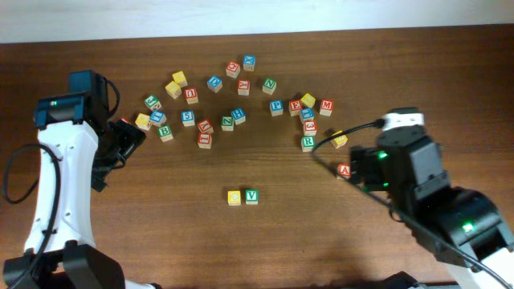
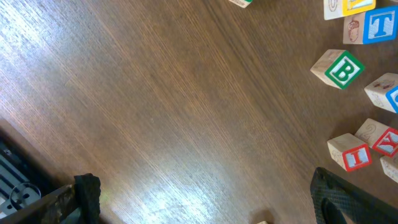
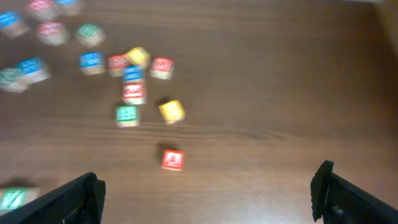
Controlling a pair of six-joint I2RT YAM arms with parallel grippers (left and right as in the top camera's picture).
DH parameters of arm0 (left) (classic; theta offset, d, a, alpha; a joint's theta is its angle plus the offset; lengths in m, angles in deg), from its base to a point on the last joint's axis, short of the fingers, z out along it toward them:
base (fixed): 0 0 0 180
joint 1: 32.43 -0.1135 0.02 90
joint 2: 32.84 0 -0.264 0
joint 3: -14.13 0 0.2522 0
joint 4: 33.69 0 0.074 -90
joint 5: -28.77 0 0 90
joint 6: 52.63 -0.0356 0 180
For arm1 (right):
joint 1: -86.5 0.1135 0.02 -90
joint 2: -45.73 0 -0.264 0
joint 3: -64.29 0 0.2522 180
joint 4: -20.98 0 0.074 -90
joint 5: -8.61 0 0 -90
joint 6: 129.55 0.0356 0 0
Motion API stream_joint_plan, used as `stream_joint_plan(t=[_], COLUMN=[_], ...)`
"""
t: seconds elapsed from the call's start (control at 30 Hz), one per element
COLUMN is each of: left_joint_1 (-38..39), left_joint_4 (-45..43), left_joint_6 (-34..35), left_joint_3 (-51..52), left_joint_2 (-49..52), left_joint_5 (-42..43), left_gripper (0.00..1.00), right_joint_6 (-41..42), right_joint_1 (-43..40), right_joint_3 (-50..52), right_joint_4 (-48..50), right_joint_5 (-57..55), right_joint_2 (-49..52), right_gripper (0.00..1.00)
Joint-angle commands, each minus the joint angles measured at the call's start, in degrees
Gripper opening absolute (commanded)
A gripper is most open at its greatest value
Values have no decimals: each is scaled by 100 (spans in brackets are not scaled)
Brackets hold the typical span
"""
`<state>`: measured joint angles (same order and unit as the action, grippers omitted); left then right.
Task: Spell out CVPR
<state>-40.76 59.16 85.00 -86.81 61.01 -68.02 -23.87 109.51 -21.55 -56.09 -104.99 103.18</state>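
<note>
Two blocks stand side by side at the table's front middle: a yellow block (image 1: pixel 234 197), its letter too small to read, and a green V block (image 1: pixel 252 196) a small gap to its right. A blue P block (image 1: pixel 276 107) and a green R block (image 1: pixel 307 143) lie in the scattered group behind. My left gripper (image 1: pixel 131 136) (image 2: pixel 205 199) is open and empty over bare wood at the left edge of the scatter. My right gripper (image 1: pixel 353 171) (image 3: pixel 208 193) is open and empty, high above the table, just to the right of a red A block (image 1: pixel 344 170) (image 3: pixel 172 159).
Many loose letter blocks spread across the back middle of the table (image 1: pixel 241 241). In the left wrist view a green B block (image 2: pixel 341 70), a blue T block (image 2: pixel 377 26) and a red I block (image 2: pixel 354 155) lie at the right. In the right wrist view a yellow block (image 3: pixel 172 111) and a green block (image 3: pixel 127 115) lie beyond the red one.
</note>
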Motion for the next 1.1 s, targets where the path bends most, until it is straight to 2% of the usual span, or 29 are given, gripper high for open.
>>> stream_joint_plan(t=[0.0,0.1,0.17,0.37,0.53,0.6,0.83,1.07], left_joint_1=[-42,-42,-42,-42,-42,-42,-42,-42], left_joint_4=[2,2,2,2,2,2,2,2], left_joint_6=[52,52,52,52,52,52,52,52], left_joint_3=[20,20,20,20,20,20,20,20], left_joint_2=[2,2,2,2,2,2,2,2], left_joint_5=[-4,-4,-4,-4,-4,-4,-4,-4], left_gripper=[99,99,99,99,99,99,99,99], right_joint_6=[173,177,177,177,177,177,177,177], right_joint_1=[-909,-1886,-2173,-2190,-2190,-2190,-2190,-2190], right_joint_3=[-90,-90,-85,-85,-85,-85,-85,-85], right_joint_4=[-46,-186,-389,-710,-935,-1038,-1132,-1327], right_joint_5=[-50,389,654,1869,4151,4669,4868,4876], right_joint_2=[-90,-31,31,275,610,774,1239,1263], right_gripper=[98,98,98,98,98,98,98,98])
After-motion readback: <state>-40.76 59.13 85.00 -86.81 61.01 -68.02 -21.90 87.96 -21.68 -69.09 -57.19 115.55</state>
